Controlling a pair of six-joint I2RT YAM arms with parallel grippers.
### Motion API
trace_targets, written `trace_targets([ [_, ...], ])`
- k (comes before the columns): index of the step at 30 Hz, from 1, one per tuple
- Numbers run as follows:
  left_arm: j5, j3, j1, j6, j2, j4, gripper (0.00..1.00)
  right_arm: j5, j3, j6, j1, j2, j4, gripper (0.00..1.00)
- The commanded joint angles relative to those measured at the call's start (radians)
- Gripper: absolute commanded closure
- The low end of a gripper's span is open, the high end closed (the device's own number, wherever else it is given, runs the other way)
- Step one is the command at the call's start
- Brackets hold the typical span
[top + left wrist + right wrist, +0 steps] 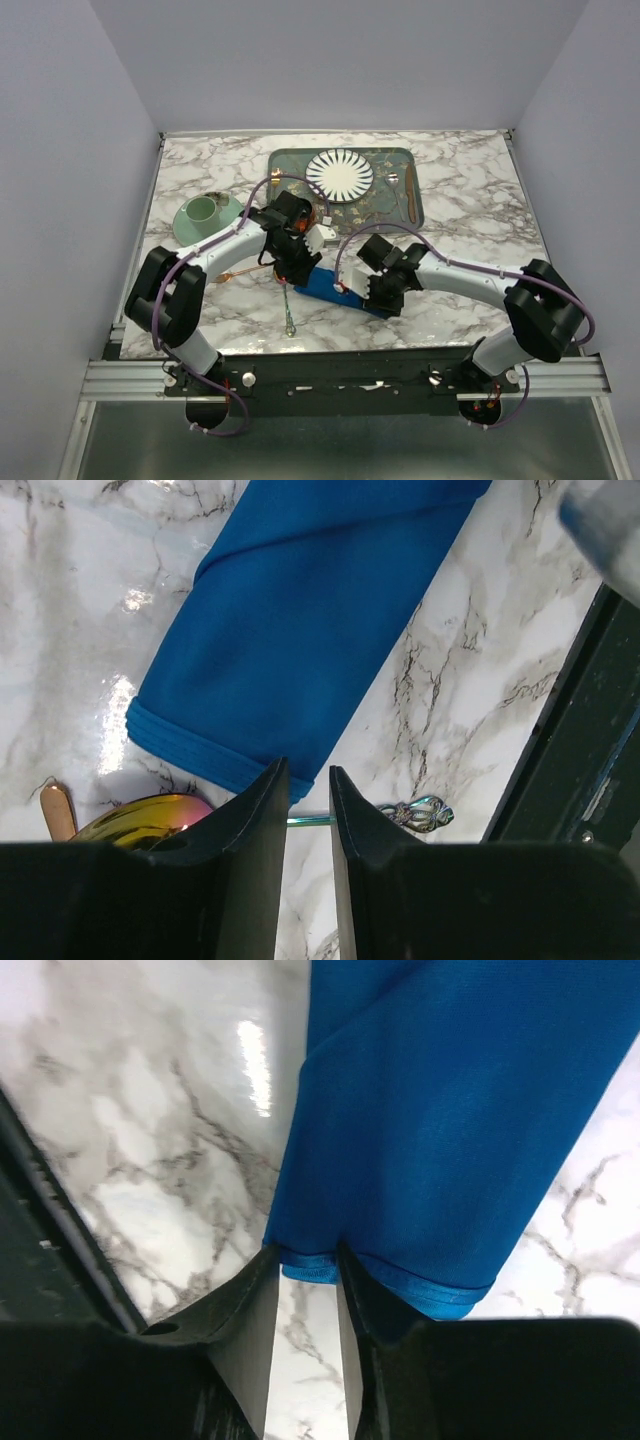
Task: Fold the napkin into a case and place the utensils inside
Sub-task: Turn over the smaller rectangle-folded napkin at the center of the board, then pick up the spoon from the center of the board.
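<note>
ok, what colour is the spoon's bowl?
The spoon's bowl is iridescent gold shading to pink along its edge. It shows best in the left wrist view.

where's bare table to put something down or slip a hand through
Widest bare patch: right of the tray, out to the table edge. A smaller strip lies at the far left corner, behind the cup. Crowded at centre front: napkin, left gripper and right gripper at its ends, spoon, fork.
</note>
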Motion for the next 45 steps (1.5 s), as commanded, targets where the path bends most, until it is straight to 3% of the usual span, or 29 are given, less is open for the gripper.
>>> trace_targets([
  [1, -0.057, 0.055, -0.023, 0.024, 0.054, -0.064, 0.67, -0.150, 0.055, 0.054, -0.023, -0.049, -0.118, 0.57],
  [3, -0.064, 0.058, -0.023, 0.041, 0.048, -0.092, 0.67, -0.246, 0.113, 0.048, -0.154, -0.089, -0.161, 0.50],
  [7, -0.041, 0.040, -0.023, 0.066, -0.003, -0.116, 0.67, -0.313, 0.191, -0.005, -0.321, -0.077, -0.276, 0.46],
  [16, -0.084, -0.033, -0.039, 0.124, 0.017, -0.074, 0.67, -0.348, 0.236, 0.061, -0.355, 0.063, -0.267, 0.45],
  [22, -0.112, 0.056, -0.062, 0.099, 0.150, -0.001, 0.69, -0.362, 0.222, 0.056, -0.442, 0.147, -0.278, 0.44],
  [28, -0.107, 0.159, -0.098, 0.093, 0.232, 0.022, 0.69, -0.386, 0.244, 0.041, -0.499, 0.126, -0.319, 0.41],
  [31, -0.071, 0.158, -0.089, 0.119, 0.165, -0.026, 0.58, -0.371, 0.265, 0.051, -0.511, 0.101, -0.330, 0.39],
  [32, -0.043, 0.147, -0.076, 0.174, 0.131, -0.040, 0.47, -0.368, 0.279, 0.053, -0.514, 0.096, -0.333, 0.38],
  [34, -0.002, 0.113, -0.037, 0.260, 0.013, -0.104, 0.35, -0.363, 0.291, 0.054, -0.517, 0.084, -0.347, 0.37],
  [35, 0.015, 0.104, 0.022, 0.385, -0.027, -0.130, 0.27, -0.362, 0.302, 0.054, -0.517, 0.081, -0.352, 0.37],
  [38, 0.046, 0.043, 0.119, 0.603, -0.170, -0.201, 0.18, -0.352, 0.320, 0.068, -0.517, 0.080, -0.355, 0.36],
  [40, -0.020, -0.020, 0.128, 0.832, -0.239, -0.221, 0.16, -0.348, 0.340, 0.079, -0.517, 0.089, -0.355, 0.35],
  [43, -0.043, -0.068, 0.130, 1.030, -0.256, -0.228, 0.16, -0.348, 0.362, 0.096, -0.517, 0.109, -0.355, 0.32],
  [45, -0.026, -0.066, 0.129, 1.081, -0.215, -0.233, 0.18, -0.343, 0.369, 0.103, -0.516, 0.127, -0.355, 0.32],
])
